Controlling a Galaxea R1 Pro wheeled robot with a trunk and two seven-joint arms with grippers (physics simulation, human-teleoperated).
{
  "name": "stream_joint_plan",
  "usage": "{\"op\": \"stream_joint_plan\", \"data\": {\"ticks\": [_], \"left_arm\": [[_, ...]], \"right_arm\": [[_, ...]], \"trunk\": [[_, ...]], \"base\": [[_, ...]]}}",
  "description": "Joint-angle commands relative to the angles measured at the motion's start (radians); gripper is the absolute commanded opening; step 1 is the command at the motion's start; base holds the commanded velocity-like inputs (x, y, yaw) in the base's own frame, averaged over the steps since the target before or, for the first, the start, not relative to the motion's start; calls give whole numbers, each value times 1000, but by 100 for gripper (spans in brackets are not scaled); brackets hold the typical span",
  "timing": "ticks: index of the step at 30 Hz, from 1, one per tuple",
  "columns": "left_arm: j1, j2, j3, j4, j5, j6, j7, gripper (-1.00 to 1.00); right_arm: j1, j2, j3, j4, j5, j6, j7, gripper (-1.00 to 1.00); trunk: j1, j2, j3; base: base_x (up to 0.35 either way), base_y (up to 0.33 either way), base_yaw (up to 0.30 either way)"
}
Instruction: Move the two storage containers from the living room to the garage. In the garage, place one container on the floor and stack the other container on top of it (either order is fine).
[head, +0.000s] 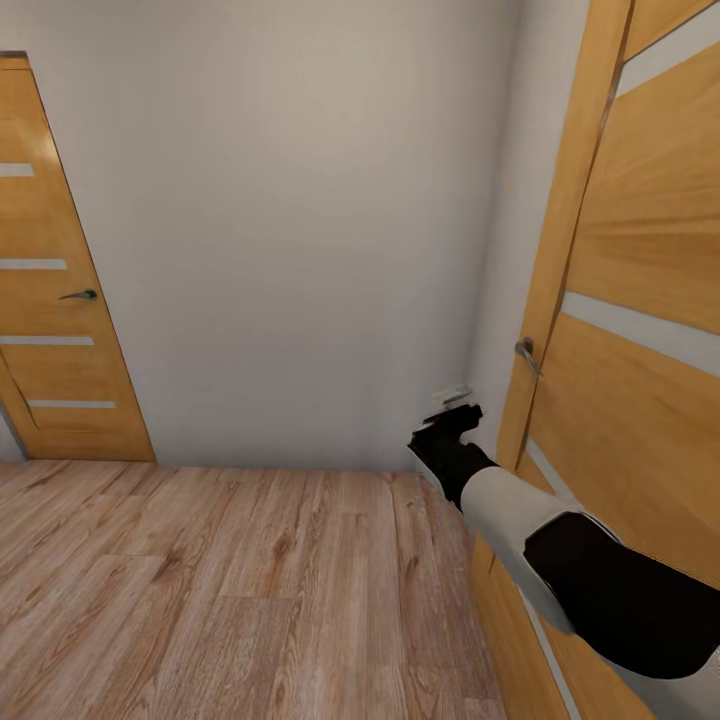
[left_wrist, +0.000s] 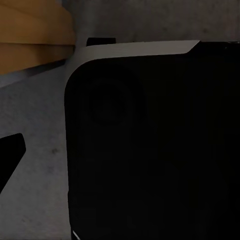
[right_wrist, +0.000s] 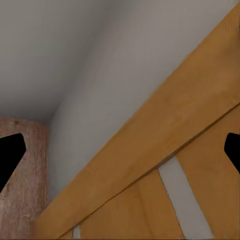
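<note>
A hallway corner with wood-plank floor (head: 230, 590) and white wall (head: 300, 220). The right gripper (head: 452, 408), fingers spread apart and empty, reaches toward the wall corner beside an orange-brown wooden door (head: 640, 300). A second door (head: 55, 300) stands left. The containers are out of sight. The robot seems in transit. The left gripper's state cannot be told.

No text, label, brand, number or sign is showing anywhere legibly. The two wooden doors (head: 60, 290) (head: 640, 330) are carrying only plain pale glass slits, and the white wall (head: 300, 220) and plank floor (head: 220, 590) are bearing no markings.
</note>
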Motion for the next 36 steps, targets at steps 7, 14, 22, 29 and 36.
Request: {"op": "stream_joint_plan", "data": {"ticks": [7, 14, 22, 29, 36], "left_arm": [[0, 0, 0, 0, 2, -1, -1, 100], [0, 0, -1, 0, 2, -1, -1, 100], [0, 1, -1, 0, 2, -1, 1, 100], [0, 1, -1, 0, 2, -1, 2, 100], [0, 2, 0, -1, 2, -1, 5, 100]], "right_arm": [[247, 0, 6, -1, -11, -228, 121, 100], [376, 0, 5, 4, -12, -246, 202, 100], [482, 0, 5, 9, -4, -243, 245, 100], [505, 0, 6, 16, -5, -240, 290, 100], [506, 0, 6, 81, -4, -249, 339, 100]], "trunk": [[0, -1, -1], [0, -1, -1], [0, -1, -1], [0, -1, -1], [0, -1, -1]], "base": [[0, 0, 0], [0, 0, 0], [0, 0, 0], [0, 0, 0], [0, 0, 0]]}}
